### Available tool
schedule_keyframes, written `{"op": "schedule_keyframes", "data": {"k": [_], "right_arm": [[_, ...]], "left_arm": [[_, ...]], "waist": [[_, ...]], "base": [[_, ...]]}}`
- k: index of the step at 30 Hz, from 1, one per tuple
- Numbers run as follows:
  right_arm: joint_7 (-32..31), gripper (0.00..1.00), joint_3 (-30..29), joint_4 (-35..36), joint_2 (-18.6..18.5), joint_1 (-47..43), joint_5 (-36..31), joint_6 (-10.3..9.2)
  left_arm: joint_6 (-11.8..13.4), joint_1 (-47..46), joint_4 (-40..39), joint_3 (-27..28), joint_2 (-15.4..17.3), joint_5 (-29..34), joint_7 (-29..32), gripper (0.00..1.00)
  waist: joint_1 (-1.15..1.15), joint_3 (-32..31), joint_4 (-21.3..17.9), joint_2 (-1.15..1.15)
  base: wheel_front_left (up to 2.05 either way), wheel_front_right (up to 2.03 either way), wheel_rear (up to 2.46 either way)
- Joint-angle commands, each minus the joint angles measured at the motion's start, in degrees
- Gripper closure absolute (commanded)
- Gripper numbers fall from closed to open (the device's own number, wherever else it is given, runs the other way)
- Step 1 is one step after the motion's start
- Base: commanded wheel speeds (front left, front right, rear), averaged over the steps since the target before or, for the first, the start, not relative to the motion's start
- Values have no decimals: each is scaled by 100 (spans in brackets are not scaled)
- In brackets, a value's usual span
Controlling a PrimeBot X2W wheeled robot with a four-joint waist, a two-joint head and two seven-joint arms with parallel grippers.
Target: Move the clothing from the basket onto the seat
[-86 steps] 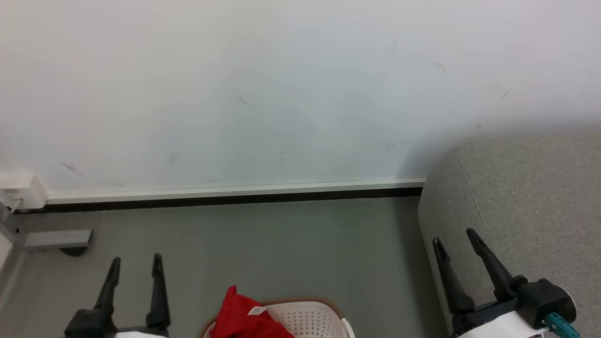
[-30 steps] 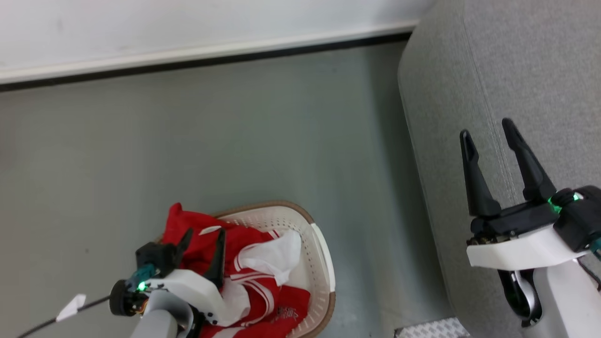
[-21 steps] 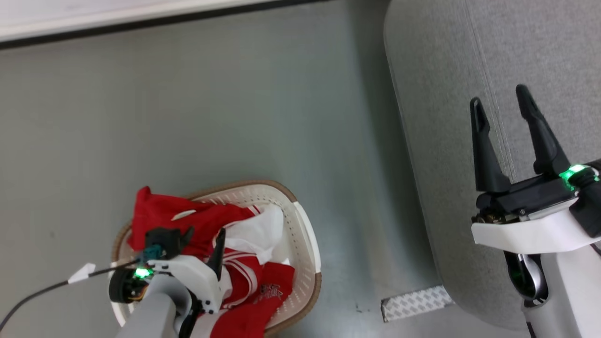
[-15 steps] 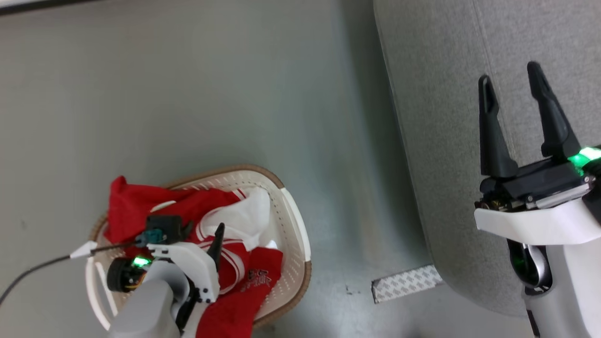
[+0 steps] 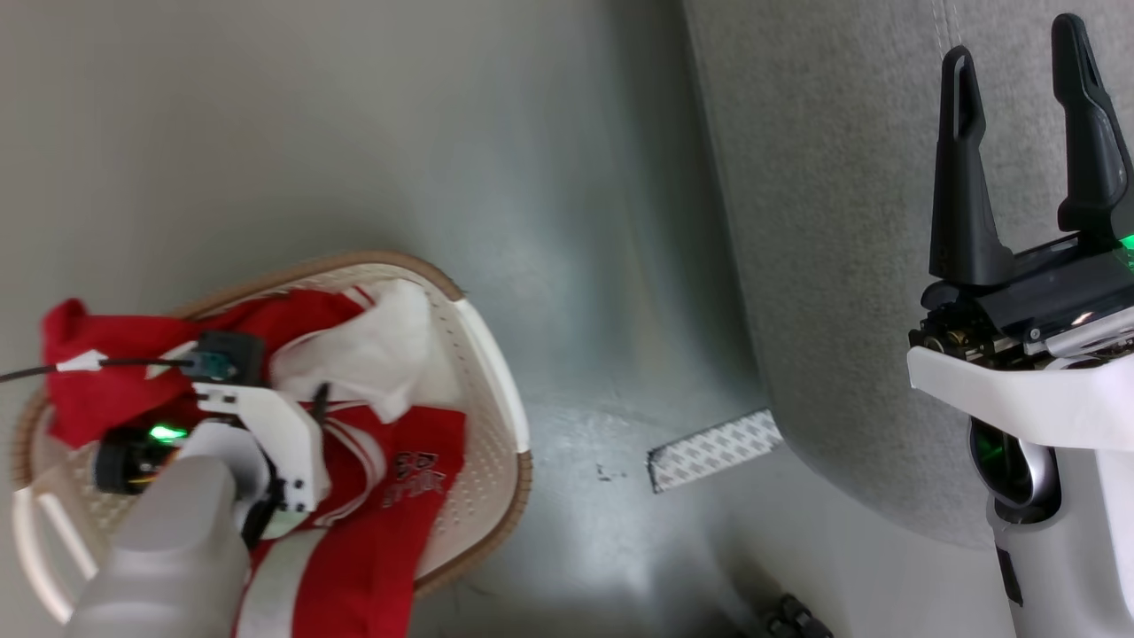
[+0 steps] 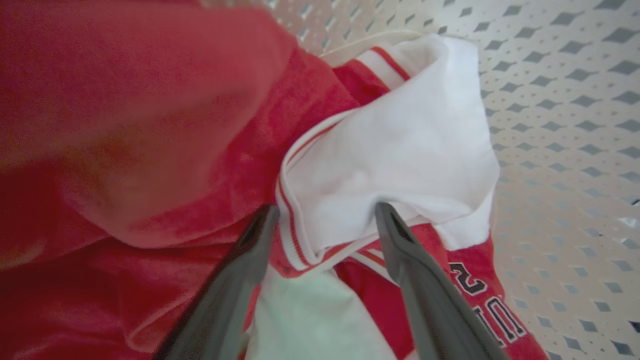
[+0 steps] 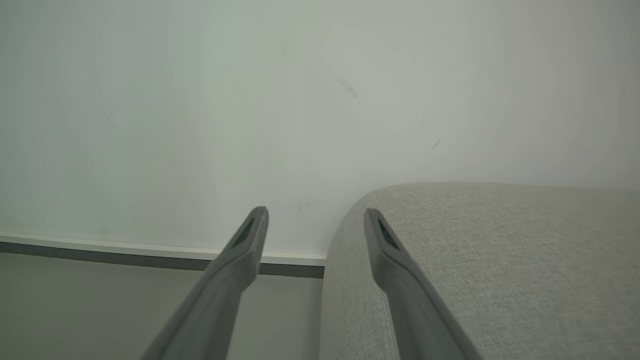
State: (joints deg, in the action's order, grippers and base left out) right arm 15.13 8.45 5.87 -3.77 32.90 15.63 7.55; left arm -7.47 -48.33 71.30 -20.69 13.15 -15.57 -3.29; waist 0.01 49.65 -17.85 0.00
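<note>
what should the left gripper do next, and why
Probably close the left gripper: its jaws stand open in the basket, one finger on each side of a white fold of the clothing, tips at the fabric. Nothing is held yet, so closing should catch the fold.

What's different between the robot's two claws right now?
The left gripper is down in the basket, fingers either side of a white fold of the clothing; the right gripper hangs by the seat with nothing between its fingers. The left points into the pile, the right toward the wall. Both are open.
</note>
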Motion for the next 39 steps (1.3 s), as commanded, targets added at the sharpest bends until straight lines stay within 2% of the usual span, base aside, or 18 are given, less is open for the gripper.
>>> {"op": "schedule_keyframes", "data": {"k": [1,13,14,15,17,27,36,39], "right_arm": [[3,0,-27,72,28,73,-36,-12],[3,0,-59,101,95,23,58,-12],[3,0,-58,98,95,28,59,-12],[3,0,-54,91,95,37,69,-12],[3,0,-54,92,96,54,72,-12],[3,0,-97,-11,93,24,-51,-12],[3,0,-118,-239,-137,-195,-150,-12],[3,0,-104,-320,-187,-308,12,-12]], "left_arm": [[59,-95,71,-44,105,76,93,0],[322,-250,212,-261,217,181,327,0],[341,-259,217,-258,222,161,322,4],[339,-269,222,-239,223,124,307,22],[337,-300,227,-250,231,108,304,100],[210,-197,235,-384,48,67,10,100],[79,251,245,-399,-476,-196,-545,100],[41,442,229,-460,-623,-244,-810,100]], "waist": [[-1,234,-233,0],[-1,483,-419,0],[-1,492,-420,0],[-1,502,-422,0],[-1,519,-418,0],[-1,127,-194,0],[-1,-1020,263,0],[-1,-1484,406,0]], "base": [[0,0,0],[0,0,0],[0,0,0],[0,0,0],[0,0,0],[0,0,0],[0,0,0],[0,0,0]]}}
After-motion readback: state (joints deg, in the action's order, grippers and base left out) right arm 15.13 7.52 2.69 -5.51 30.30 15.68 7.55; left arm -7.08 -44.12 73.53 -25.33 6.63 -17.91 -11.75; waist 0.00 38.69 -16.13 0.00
